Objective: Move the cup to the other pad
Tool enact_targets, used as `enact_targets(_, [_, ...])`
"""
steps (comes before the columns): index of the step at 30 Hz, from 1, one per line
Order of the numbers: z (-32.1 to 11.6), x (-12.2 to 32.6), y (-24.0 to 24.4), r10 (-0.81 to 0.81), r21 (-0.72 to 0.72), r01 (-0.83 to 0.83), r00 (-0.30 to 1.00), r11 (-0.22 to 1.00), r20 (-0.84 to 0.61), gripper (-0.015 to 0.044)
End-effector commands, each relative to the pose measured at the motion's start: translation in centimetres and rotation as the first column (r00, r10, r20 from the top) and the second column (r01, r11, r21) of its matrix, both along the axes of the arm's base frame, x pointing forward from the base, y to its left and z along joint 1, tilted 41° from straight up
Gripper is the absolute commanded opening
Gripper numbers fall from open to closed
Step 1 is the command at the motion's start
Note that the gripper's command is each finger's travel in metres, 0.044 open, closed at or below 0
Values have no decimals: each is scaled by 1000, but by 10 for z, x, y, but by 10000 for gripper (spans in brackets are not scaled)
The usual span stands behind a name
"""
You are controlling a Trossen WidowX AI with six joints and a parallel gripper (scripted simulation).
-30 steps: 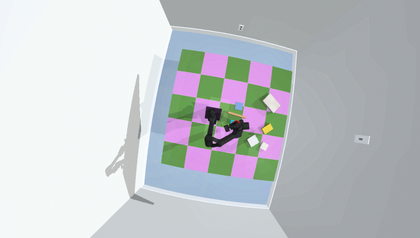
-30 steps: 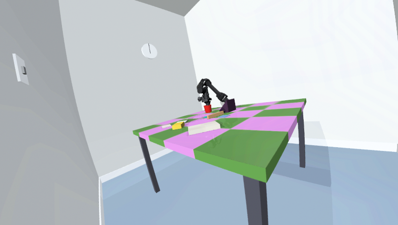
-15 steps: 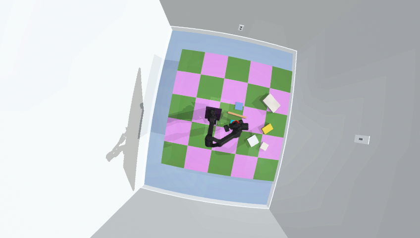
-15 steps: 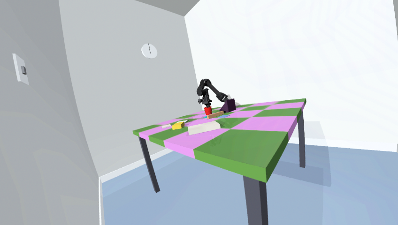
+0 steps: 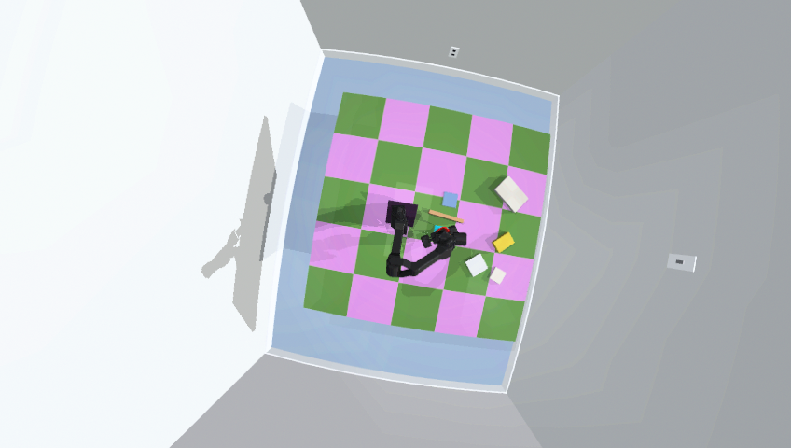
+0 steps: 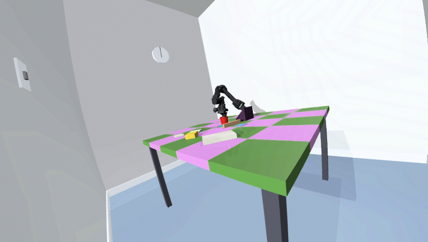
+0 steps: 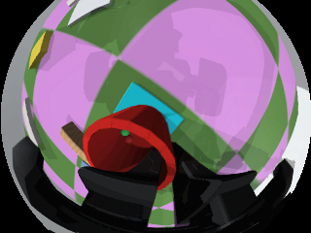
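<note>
The red cup is close to upright, low over the cyan pad. Whether its base touches the pad is hidden. My gripper is shut on the cup's wall, with one finger inside the cup and one outside. A green marble and a dark red marble show inside the cup in the wrist view. The blue pad lies on the other side of the wooden bar, with nothing on it.
The wooden bar lies between the two pads, close to the cup. A large white block, a yellow block, a white block and a small white block lie farther from the arm's base.
</note>
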State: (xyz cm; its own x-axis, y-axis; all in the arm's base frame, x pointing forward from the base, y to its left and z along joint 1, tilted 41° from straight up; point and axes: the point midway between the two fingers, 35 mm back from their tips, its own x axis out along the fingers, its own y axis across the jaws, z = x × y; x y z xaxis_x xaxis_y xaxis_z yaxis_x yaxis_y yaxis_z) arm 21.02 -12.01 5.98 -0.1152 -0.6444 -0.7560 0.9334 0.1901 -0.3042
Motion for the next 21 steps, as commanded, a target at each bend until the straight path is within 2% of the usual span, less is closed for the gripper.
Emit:
enact_targets(1, [0, 0, 0, -2, 0, 2, 1000, 1000, 1, 0])
enact_targets(7, [0, 0, 0, -2, 0, 2, 1000, 1000, 1, 0])
enact_targets(12, [0, 0, 0, -2, 0, 2, 1000, 1000, 1, 128])
enact_targets(21, [3, 1, 2, -1, 0, 1, 1000, 1000, 1, 128])
